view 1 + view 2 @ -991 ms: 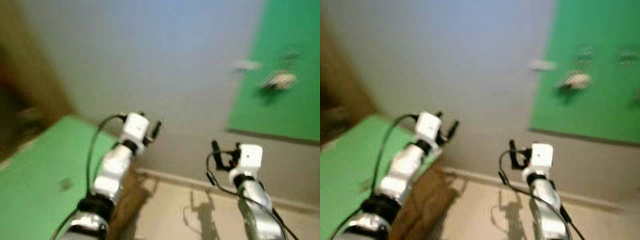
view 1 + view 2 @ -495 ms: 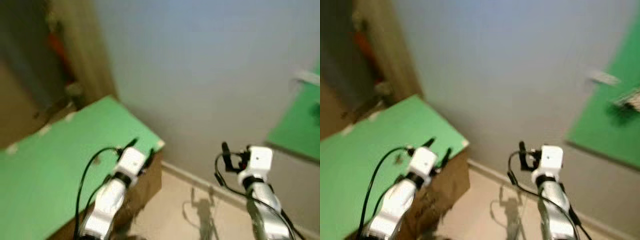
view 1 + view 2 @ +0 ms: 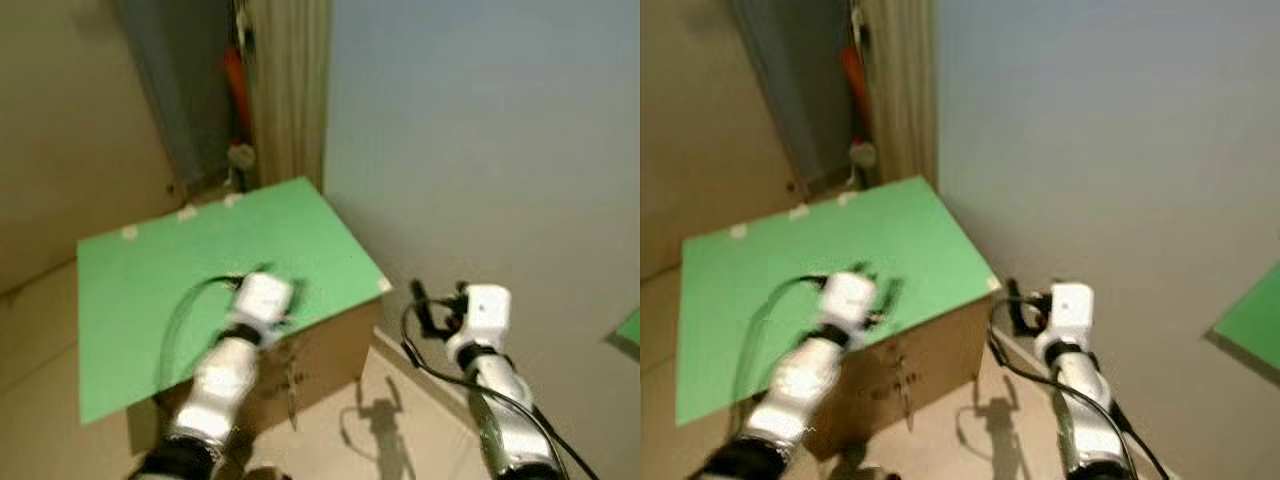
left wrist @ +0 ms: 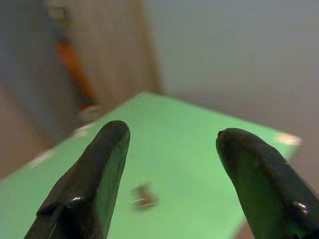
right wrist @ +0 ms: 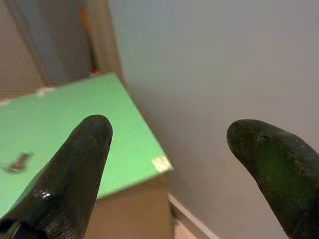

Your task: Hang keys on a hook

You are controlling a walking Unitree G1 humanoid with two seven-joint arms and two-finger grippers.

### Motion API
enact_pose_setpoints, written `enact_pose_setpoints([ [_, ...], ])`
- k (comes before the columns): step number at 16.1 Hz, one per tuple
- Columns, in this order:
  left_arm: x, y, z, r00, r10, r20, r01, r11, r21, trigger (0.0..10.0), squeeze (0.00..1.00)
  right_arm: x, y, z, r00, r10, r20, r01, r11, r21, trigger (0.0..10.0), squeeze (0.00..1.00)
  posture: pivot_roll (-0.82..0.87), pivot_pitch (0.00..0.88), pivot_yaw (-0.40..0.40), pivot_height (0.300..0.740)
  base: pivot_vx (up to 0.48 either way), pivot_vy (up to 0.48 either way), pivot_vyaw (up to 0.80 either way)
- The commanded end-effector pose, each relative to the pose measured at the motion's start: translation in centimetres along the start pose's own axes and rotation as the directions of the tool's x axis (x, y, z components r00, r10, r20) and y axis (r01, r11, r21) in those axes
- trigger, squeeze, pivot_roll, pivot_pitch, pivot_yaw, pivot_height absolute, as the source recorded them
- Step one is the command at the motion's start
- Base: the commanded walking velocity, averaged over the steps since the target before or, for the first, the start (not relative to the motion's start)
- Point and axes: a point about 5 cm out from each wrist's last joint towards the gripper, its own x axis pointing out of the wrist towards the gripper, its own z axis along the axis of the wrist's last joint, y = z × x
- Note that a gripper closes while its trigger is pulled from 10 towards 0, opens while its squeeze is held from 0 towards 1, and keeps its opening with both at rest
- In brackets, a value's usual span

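The keys point(image 4: 144, 196) are a small dark bunch lying on the green top point(image 3: 150, 290) of a cardboard box; they also show as a blurred speck, keys point(image 5: 17, 163), in the right wrist view. My left gripper point(image 3: 878, 280) hovers open over that green top, a little short of the keys, with nothing between its fingers point(image 4: 92, 174). My right gripper point(image 3: 438, 298) is open and empty, held in the air off the box's right corner, near the grey-blue wall. A corner of the green wall panel point(image 3: 630, 325) shows at the far right. The picture is blurred.
The box's brown side point(image 3: 320, 350) faces me above a beige floor point(image 3: 400, 440). Behind the box stands a curtain or post point(image 3: 285, 90) with an orange-handled object point(image 3: 235, 75) in the corner. The plain wall point(image 3: 480, 130) runs along the right.
The camera has swung left: the green wall panel has slid out to the right edge and the box is now central. My left gripper now stands over the box top.
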Motion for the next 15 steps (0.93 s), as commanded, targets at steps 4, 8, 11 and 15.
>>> enact_pose_setpoints([
  [4,0.9,-0.4,1.2,0.999,0.003,0.04,-0.003,1.0,-0.015,10.0,0.0,0.1,-0.2,-0.2,1.0,0.004,-0.01,-0.004,1.0,-0.011,10.0,0.0,-0.07,0.0,0.005,0.74,0.0,0.0,0.68],
  [8,0.7,-0.1,1.2,0.999,0.035,0.031,-0.033,0.999,-0.034,10.0,0.0,0.0,0.4,-0.4,0.999,0.038,-0.007,-0.038,0.999,-0.031,10.0,0.0,-0.06,0.004,0.003,0.74,0.0,0.0,0.68],
  [11,1.0,-0.6,1.8,0.998,0.011,0.054,-0.012,1.0,0.027,10.0,0.0,0.0,0.7,-0.7,0.998,0.054,-0.029,-0.055,0.998,-0.027,10.0,0.0,-0.05,0.012,-0.007,0.74,0.0,0.0,0.72],
  [15,2.0,-0.8,2.2,1.0,-0.006,0.014,0.005,0.999,0.052,10.0,0.0,0.4,1.0,-0.7,0.997,0.068,-0.029,-0.068,0.997,-0.022,10.0,0.0,-0.04,0.008,-0.011,0.74,0.48,0.0,0.0],
])
